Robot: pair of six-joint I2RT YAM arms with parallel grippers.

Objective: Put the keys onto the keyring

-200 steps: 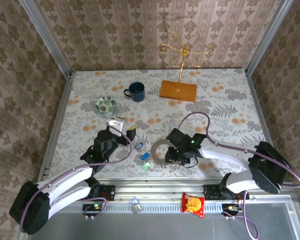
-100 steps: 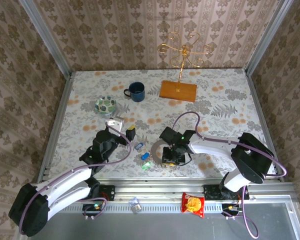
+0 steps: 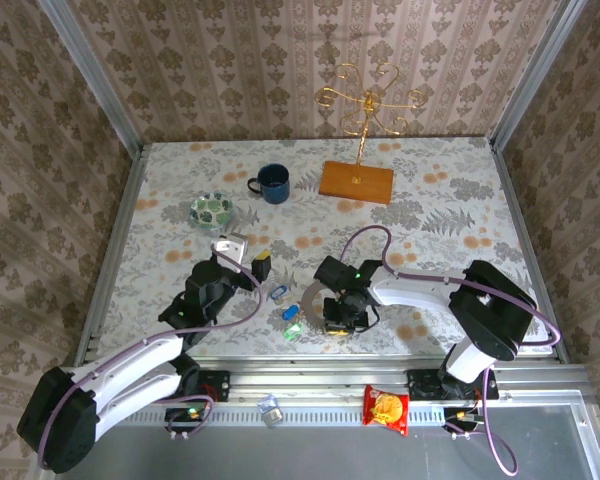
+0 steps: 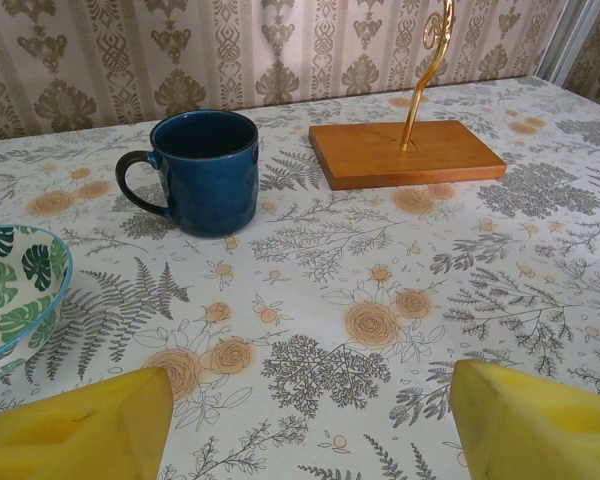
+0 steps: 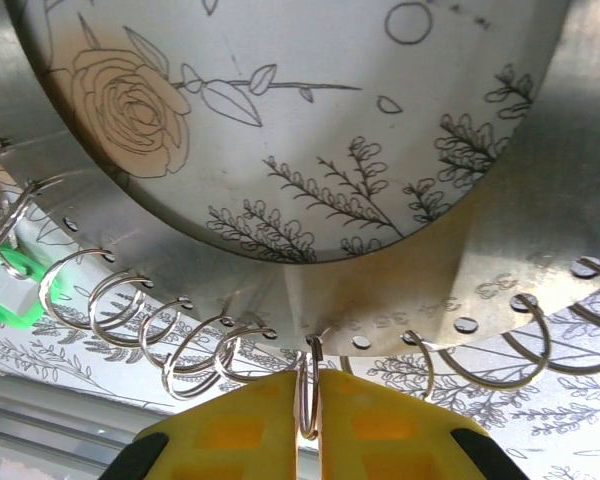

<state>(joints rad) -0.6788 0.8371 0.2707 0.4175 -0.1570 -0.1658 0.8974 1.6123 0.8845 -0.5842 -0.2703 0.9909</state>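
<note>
Pinching one small wire loop between its yellow fingertips, the right end effector [image 5: 305, 425] is all but closed. The loop hangs at the near rim of the large flat silvery-grey metal keyring [image 5: 430, 290], whose edge carries a row of such loops through punched holes. To that end effector's left, a green plastic tag [image 5: 5, 290] shows near the ring's outer rim.

From above, the small metal keys with blue and green plastic tags [image 3: 291, 313] lie on the floral-patterned bench [image 3: 430, 200] just left of the right end effector, between it and the left end effector [image 3: 248, 255].

The left end effector's jaws stand wide apart with nothing between them. Ahead of it sits a dark blue ceramic mug [image 4: 215, 170], with a green leaf-patterned round dish [image 4: 15, 290] to its front left. Farther ahead, to the right, is an orange-brown wooden base carrying a gold wire stand [image 4: 405, 155].
</note>
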